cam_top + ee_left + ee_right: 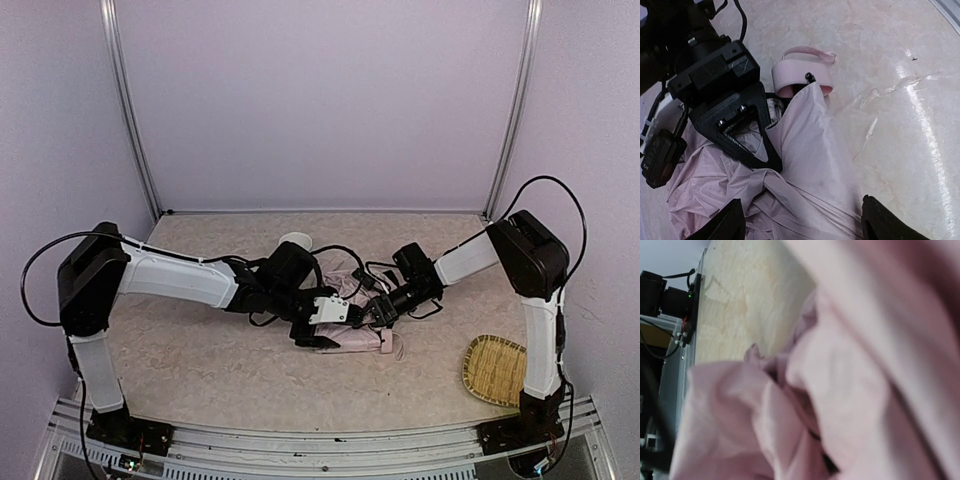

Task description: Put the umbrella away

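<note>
The umbrella (352, 305) lies folded at the middle of the table, a crumpled pale pink bundle. Its small pink handle (801, 76) with a wrist strap (810, 51) points away from me in the left wrist view. My left gripper (805, 225) hangs open over the fabric, one black fingertip (726, 222) on each side, gripping nothing. My right gripper (770, 161) comes in from the other side, shut, its tips pinching a fold of the fabric. The right wrist view shows blurred pink umbrella cloth (840, 380) close up; its own fingers are hidden.
A woven bamboo tray (495, 368) sits near the right arm's base. A small white round object (296, 240) stands behind the left gripper. Black cables (345, 255) loop over the umbrella. Pale walls close in the table on three sides.
</note>
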You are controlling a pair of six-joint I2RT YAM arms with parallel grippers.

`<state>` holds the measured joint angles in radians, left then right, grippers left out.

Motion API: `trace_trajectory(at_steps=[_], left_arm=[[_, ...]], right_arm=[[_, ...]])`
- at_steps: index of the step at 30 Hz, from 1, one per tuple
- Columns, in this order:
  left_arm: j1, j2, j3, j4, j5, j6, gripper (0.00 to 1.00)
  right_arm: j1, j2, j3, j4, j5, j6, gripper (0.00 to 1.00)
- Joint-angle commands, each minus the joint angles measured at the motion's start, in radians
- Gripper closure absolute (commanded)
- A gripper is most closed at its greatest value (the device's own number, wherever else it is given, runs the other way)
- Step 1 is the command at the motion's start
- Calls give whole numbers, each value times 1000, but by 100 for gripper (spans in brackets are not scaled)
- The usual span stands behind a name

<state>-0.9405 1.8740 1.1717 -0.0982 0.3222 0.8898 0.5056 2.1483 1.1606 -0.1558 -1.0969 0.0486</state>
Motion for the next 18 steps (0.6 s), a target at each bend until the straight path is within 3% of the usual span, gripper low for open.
trace_trajectory(at_steps=[1, 4, 10, 15, 18], left_arm=[[45, 106, 49, -66, 57, -29, 22], [61, 154, 47, -64, 85, -31, 20], [76, 255, 128, -235, 139, -83, 27], [113, 331, 210, -354, 208, -182, 42], [141, 356, 214, -389, 274, -207, 45]], right_arm=[[2, 111, -49, -82, 243, 26, 100], [2, 114, -51, -59, 223, 45, 100], [-1, 73, -70, -3, 185, 95, 99], [-5, -57, -106, 51, 191, 147, 80], [-15, -149, -135, 74, 204, 174, 67]])
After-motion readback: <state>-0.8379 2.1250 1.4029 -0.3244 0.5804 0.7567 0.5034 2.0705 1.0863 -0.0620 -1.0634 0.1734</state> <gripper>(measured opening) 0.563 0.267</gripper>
